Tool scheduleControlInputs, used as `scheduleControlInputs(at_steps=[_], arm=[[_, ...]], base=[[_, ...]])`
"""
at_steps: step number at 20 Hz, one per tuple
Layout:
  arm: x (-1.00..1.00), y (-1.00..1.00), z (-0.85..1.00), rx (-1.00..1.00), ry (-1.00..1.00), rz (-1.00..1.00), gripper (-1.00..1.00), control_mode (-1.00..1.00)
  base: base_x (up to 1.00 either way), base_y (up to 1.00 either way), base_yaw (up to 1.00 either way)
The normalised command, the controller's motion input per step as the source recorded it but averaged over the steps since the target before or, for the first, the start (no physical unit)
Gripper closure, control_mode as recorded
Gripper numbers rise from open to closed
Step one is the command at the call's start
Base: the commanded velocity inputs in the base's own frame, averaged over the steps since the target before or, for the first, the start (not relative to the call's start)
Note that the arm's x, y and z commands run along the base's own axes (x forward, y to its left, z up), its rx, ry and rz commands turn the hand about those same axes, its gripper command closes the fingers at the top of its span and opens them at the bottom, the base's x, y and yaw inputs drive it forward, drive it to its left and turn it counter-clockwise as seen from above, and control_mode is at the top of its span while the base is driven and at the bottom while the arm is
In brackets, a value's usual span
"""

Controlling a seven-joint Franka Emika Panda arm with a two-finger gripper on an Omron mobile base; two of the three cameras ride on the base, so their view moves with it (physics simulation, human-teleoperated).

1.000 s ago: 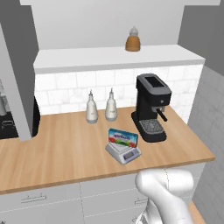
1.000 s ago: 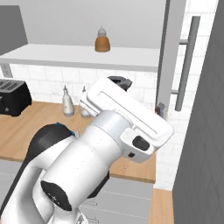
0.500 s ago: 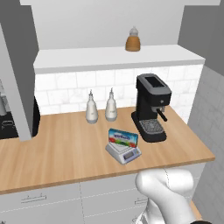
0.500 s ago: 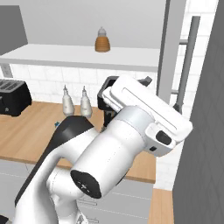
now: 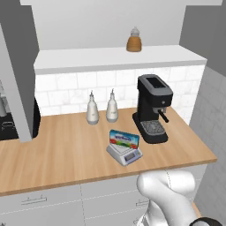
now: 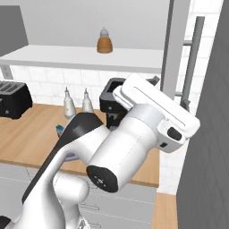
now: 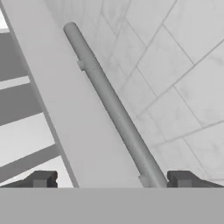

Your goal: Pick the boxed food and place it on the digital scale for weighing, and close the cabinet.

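One boxed food point(image 5: 124, 138) lying on digital scale point(image 5: 125, 153); hand point(image 7: 111, 178) spread open, fingertips either side of cabinet point(image 7: 65, 113) door edge and handle point(image 7: 114, 109).

This is a home kitchen. A long wooden counter point(image 5: 66, 154) carries a black coffee machine point(image 5: 152, 108), two pale glass bottles point(image 5: 101, 107) and a black toaster point(image 6: 13, 99). Behind them is a white tiled wall point(image 5: 88, 84). Close before the hand stands a grey cabinet door point(image 7: 83, 131).

Wooden counter point(image 5: 66, 154) under digital scale point(image 5: 124, 153)
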Motion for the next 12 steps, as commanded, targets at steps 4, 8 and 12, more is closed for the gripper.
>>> scheduleControlInputs(at_steps=[4,8,12], arm=[[0.36,0.0,-0.06,0.03,0.0,0.09,-1.0,-1.0],[0.16,0.0,0.0,0.01,0.0,0.09,-1.0,-1.0],[0.0,0.1,0.0,0.01,0.0,0.14,-1.0,-1.0]], base=[[0.0,0.0,0.0],[0.0,0.0,0.0],[0.0,0.0,0.0]])
